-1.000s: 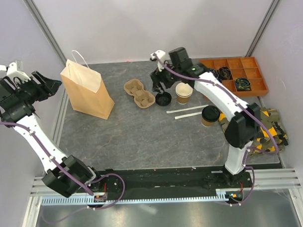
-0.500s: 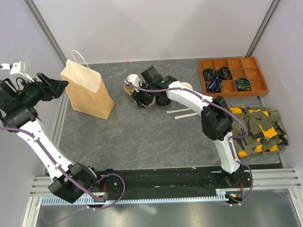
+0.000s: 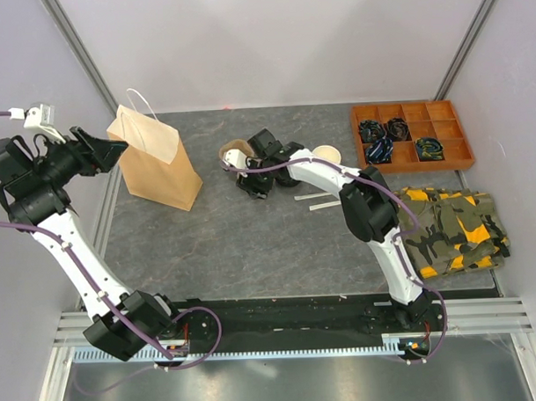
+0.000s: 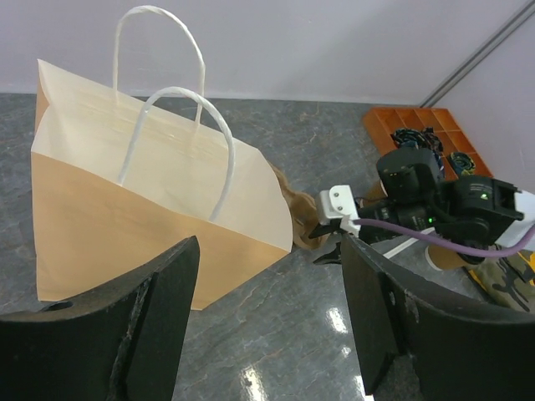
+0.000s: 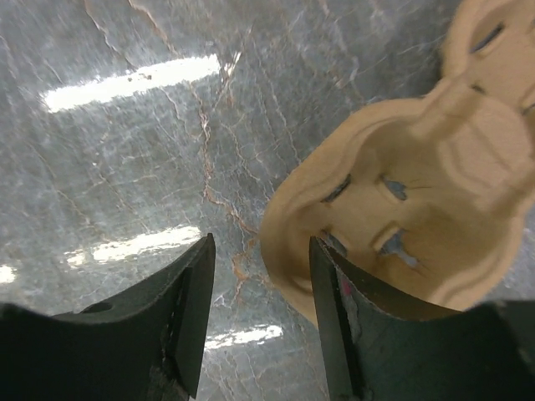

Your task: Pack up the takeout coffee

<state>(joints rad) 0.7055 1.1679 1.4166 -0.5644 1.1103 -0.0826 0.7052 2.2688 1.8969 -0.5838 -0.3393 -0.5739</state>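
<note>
One tan paper cup [image 3: 326,154] with a white inside stands open right of the right arm; the other cups and the black lids are hidden behind that arm. My right gripper [image 3: 255,178] is half open and low over the near end of the brown pulp carrier [image 3: 234,154]. In the right wrist view the gripper [image 5: 261,276] straddles the carrier's [image 5: 401,192] rim, holding nothing. My left gripper [image 3: 103,152] is open and empty, raised left of the paper bag [image 3: 152,160]. In the left wrist view the gripper [image 4: 269,276] faces the bag [image 4: 150,192].
Two white straws [image 3: 319,200] lie on the grey table beside the right arm. An orange compartment tray [image 3: 411,134] with small dark items sits at the back right. A folded camouflage cloth [image 3: 454,229] lies at the right edge. Metal posts and walls enclose the table.
My right arm came down and slightly left to the pulp carrier, its gripper partly closing over the carrier's near end. My left gripper edged slightly toward the bag.
</note>
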